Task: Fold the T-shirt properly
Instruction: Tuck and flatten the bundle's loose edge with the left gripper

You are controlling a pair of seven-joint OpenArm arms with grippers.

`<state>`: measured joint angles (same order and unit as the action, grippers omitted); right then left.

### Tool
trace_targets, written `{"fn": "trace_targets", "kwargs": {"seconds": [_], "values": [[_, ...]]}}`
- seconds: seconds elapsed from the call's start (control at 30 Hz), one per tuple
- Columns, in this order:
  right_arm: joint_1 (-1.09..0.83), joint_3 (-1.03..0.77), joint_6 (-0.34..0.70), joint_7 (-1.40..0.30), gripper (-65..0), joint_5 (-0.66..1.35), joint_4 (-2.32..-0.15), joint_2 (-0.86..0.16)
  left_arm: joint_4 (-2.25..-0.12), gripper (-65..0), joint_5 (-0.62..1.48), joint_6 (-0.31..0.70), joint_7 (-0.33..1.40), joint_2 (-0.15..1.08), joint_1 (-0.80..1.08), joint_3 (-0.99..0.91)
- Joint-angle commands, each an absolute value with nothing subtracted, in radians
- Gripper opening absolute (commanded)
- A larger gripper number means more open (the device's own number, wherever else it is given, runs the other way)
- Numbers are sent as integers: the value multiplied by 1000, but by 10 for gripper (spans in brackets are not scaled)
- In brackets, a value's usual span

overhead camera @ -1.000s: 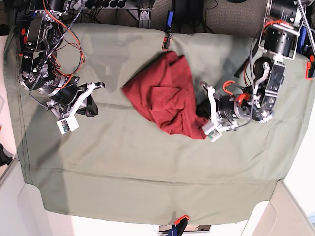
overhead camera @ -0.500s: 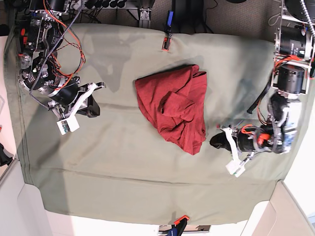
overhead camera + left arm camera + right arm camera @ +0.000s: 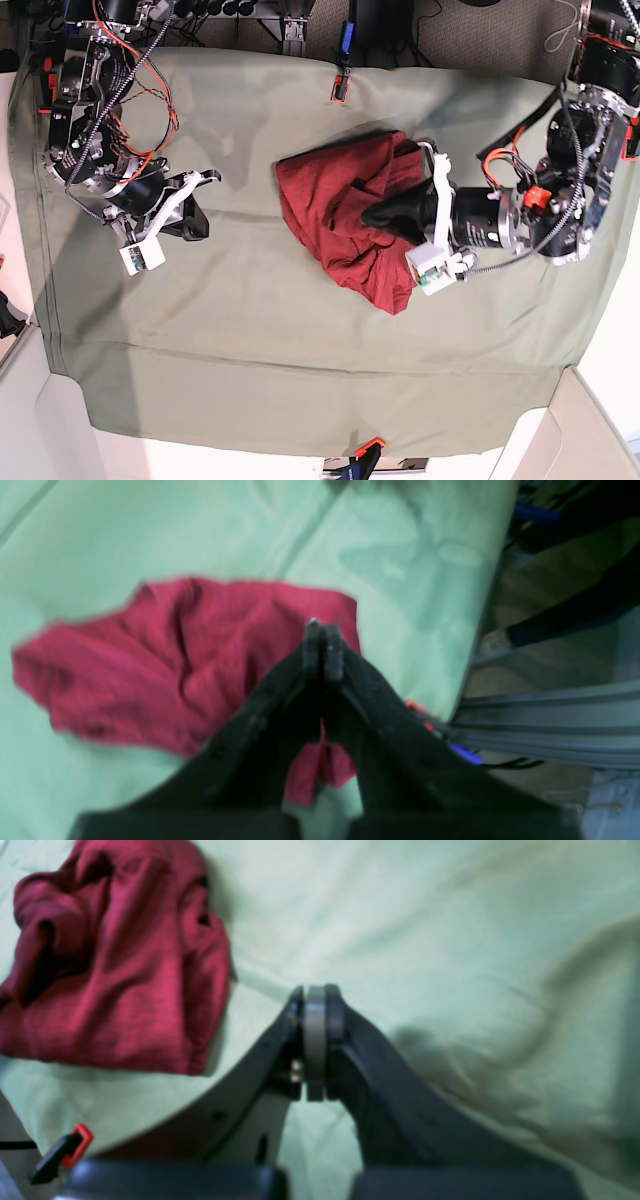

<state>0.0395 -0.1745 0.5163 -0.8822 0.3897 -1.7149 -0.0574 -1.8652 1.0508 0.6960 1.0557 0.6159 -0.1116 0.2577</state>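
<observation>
The T-shirt (image 3: 330, 205) is a crumpled dark brick-red heap at the middle of the green cover. It also shows in the left wrist view (image 3: 175, 665) and at the upper left of the right wrist view (image 3: 110, 965). My left gripper (image 3: 368, 214) reaches over the shirt's right part from the right. In the left wrist view the left gripper (image 3: 322, 627) has its jaws pressed together high above the cloth, with nothing seen between the tips. My right gripper (image 3: 195, 222) is shut and empty over bare cover, well left of the shirt, and is shut in its own view (image 3: 315, 992).
The sage-green table cover (image 3: 300, 330) is wrinkled. Clamps hold it at the far edge (image 3: 340, 85) and the near edge (image 3: 365, 447). A red-and-black clamp (image 3: 60, 1152) shows by the right gripper. The table edge and a metal rail (image 3: 525, 730) lie right of the shirt.
The left gripper dragged the shirt rightward, pulled away to the lower right, and has now swung back over the shirt's right part. The right arm has barely moved.
</observation>
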Motion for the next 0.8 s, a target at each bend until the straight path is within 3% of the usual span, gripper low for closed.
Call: {"fn": "trace_targets", "kwargs": {"seconds": [0.0, 0.4, 0.53, 0.77], "values": [[55, -176, 520, -859, -650, 400, -1711, -59, -1871, -650, 1052, 698, 1017, 601, -119, 250], [60, -176, 520, -844, -650, 400, -1654, -58, -1652, -650, 874, 698, 909, 406, -121, 250], [60, -176, 520, -845, -650, 400, -1654, -59, -1580, -650, 840, 698, 908, 420, -125, 249], [60, -176, 520, -841, -650, 400, -1654, -59, -1571, -650, 904, 698, 909, 567, -150, 249]]}}
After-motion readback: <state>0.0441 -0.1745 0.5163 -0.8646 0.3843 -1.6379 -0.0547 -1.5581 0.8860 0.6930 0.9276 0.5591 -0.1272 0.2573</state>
